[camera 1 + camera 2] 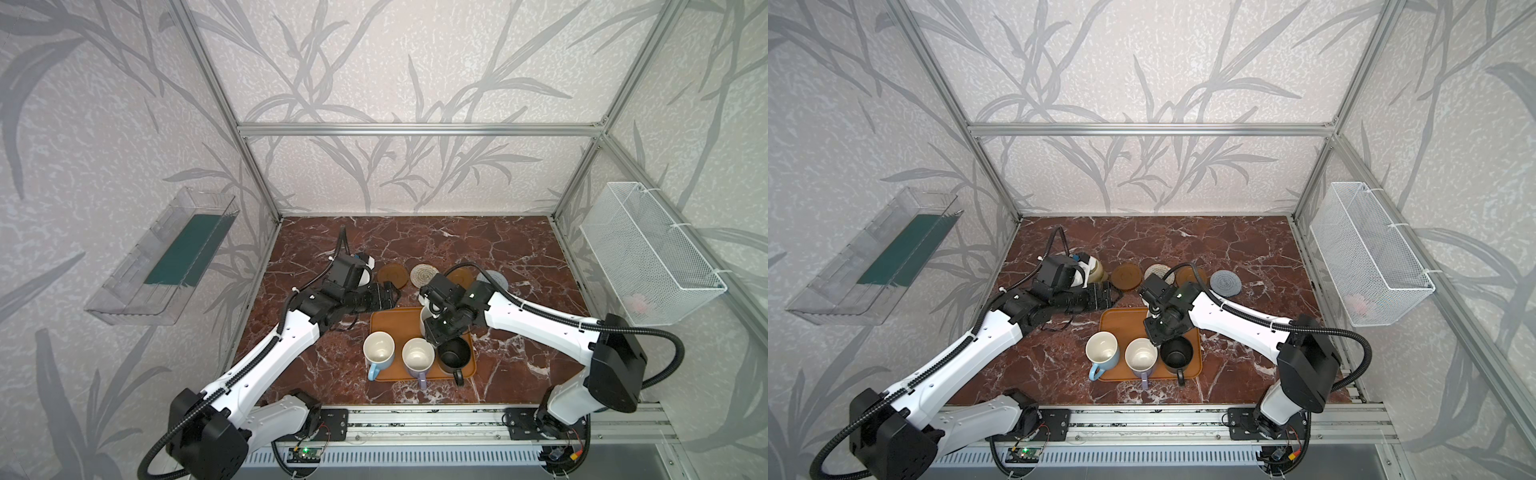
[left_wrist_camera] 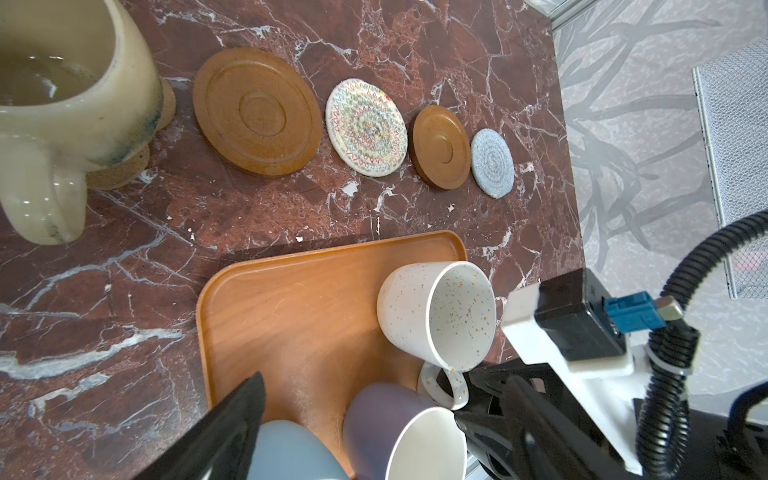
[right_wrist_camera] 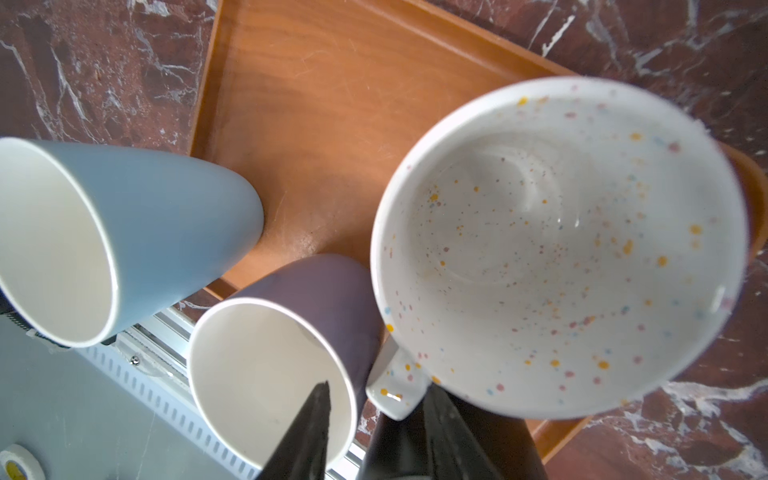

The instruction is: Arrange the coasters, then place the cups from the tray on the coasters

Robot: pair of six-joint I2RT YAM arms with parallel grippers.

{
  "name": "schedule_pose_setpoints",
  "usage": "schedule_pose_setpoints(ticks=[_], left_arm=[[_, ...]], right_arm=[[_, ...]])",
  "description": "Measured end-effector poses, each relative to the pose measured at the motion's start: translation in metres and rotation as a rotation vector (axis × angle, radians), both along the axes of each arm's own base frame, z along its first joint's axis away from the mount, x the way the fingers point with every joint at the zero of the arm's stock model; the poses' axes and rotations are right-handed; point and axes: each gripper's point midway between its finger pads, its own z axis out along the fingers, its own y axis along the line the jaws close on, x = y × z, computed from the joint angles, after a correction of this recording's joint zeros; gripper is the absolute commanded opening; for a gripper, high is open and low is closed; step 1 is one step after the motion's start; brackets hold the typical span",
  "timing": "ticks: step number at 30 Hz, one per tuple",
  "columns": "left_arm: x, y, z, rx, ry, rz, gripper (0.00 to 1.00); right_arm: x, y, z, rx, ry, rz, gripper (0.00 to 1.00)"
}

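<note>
Now, handle of speckled mug (image 3: pixel 557 249) sits within right hand (image 3: pixel 378 390).

The tray (image 3: pixel 324 104) is orange-brown, the table (image 3: pixel 104 62) red-brown veined white; the speckled mug (image 3: pixel 557 249) is white (yellow, pink, blue dots), the lavender mug (image 3: pixel 316 286) white inside.

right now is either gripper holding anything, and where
Nothing held yet: the right gripper straddles the handle of the speckled mug with a gap showing; the left gripper open, empty.
</note>
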Motion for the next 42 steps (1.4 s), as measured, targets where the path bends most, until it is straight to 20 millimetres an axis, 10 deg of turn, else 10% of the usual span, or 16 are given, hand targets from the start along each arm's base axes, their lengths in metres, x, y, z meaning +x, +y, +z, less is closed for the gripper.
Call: schedule_pose_setpoints(ticks=[29,42], left_arm=[[0.002,0.01,0.002,0.029,-0.036,0.042,0.91],[-0.001,-0.018,0.015,-0.12,-0.044,-0.056,0.99]], right_arm=[[0.024,-0.018,-0.036,-0.144,-0.029,-0.024,0.29],[0.029,-0.019,-0.04,-0.164,-0.053,-0.018,0.27]])
